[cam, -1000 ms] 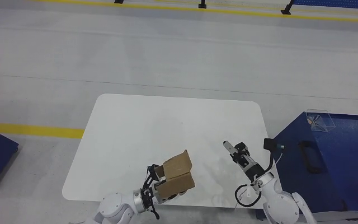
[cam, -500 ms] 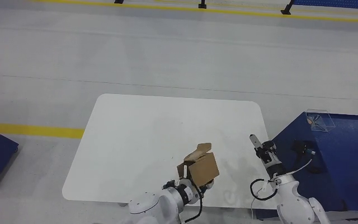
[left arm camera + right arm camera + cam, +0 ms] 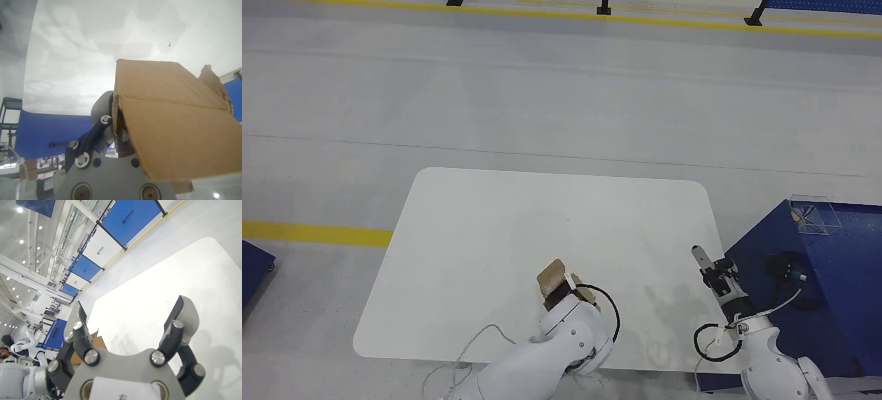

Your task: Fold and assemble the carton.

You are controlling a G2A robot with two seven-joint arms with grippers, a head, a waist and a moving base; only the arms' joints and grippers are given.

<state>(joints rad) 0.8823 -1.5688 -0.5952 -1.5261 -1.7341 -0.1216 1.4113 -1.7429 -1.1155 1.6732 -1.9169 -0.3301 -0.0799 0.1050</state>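
The carton [image 3: 170, 121] sits above the near side of the table [image 3: 482, 250], one wall pinched in the left gripper [image 3: 115, 121], whose inner finger is hidden behind cardboard. The right gripper [image 3: 130, 304] hangs well apart, fingers spread wide

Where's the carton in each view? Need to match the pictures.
Top view: carton near the table's near edge, at an arm's tip.
Left wrist view: carton close up, clamped in the left gripper.
Right wrist view: carton far off, beyond the open right gripper.
Shared landmark: the white table.
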